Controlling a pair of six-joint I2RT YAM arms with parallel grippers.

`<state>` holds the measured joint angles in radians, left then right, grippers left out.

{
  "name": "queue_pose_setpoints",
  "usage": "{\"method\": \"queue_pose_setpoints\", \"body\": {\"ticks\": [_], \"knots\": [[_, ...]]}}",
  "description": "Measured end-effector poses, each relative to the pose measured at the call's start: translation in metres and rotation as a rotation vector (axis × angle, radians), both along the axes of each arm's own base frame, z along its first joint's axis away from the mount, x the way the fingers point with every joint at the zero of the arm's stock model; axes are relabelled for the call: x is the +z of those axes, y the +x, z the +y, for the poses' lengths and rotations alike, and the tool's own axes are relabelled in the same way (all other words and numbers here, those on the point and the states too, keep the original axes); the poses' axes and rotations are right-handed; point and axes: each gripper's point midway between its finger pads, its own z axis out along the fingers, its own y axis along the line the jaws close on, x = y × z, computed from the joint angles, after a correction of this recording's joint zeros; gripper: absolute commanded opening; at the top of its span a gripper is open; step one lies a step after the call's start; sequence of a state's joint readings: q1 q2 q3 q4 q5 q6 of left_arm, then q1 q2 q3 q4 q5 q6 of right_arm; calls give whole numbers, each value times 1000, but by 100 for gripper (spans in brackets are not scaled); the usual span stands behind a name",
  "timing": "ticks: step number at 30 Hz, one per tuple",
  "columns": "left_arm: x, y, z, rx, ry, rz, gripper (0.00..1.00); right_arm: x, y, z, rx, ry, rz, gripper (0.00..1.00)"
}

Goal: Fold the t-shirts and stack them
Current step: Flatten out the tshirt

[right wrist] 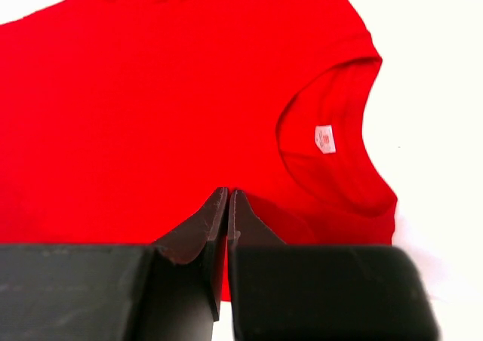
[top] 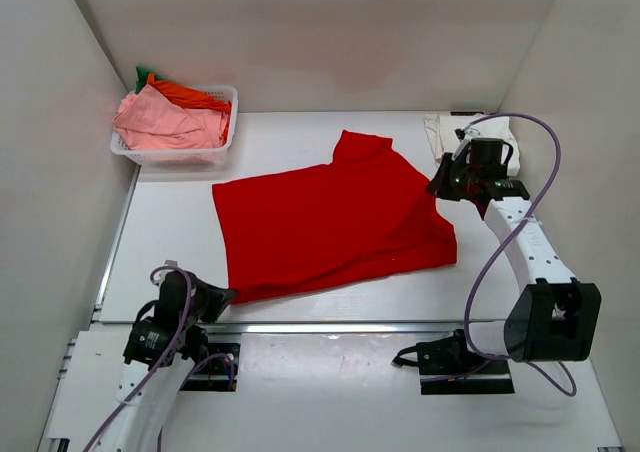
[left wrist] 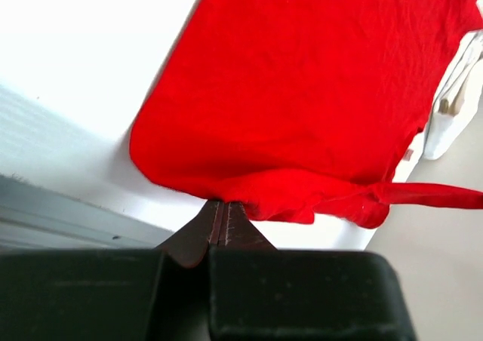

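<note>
A bright red t-shirt [top: 330, 222] lies spread flat on the white table, collar end to the right. My left gripper [top: 222, 295] is at its near left corner, and in the left wrist view [left wrist: 224, 203] its jaws are pressed shut with the bunched red hem [left wrist: 294, 198] at their tips. My right gripper [top: 445, 184] is over the shirt's right edge. In the right wrist view [right wrist: 229, 192] it is shut on red cloth beside the collar [right wrist: 332, 145]. A cream-white t-shirt [top: 475, 132] lies folded behind the right gripper.
A white lattice basket [top: 222, 144] stands at the back left with pink [top: 165, 122], orange [top: 195, 97] and green [top: 143, 74] t-shirts in it. White walls close in the table at the left, back and right. A metal rail [top: 330, 327] runs along the near edge.
</note>
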<state>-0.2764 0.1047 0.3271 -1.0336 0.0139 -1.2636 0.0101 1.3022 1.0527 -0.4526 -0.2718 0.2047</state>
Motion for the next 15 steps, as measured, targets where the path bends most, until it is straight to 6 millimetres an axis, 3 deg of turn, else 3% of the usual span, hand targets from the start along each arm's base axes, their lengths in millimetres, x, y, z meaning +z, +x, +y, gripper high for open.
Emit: {"method": "queue_pose_setpoints", "body": {"ticks": [6,15], "knots": [[-12,10,3,64,-18,30,0,-1,15,0,3,-3,2,0],[-18,24,4,105,-36,13,0,-16,22,0,11,-12,37,0]]}}
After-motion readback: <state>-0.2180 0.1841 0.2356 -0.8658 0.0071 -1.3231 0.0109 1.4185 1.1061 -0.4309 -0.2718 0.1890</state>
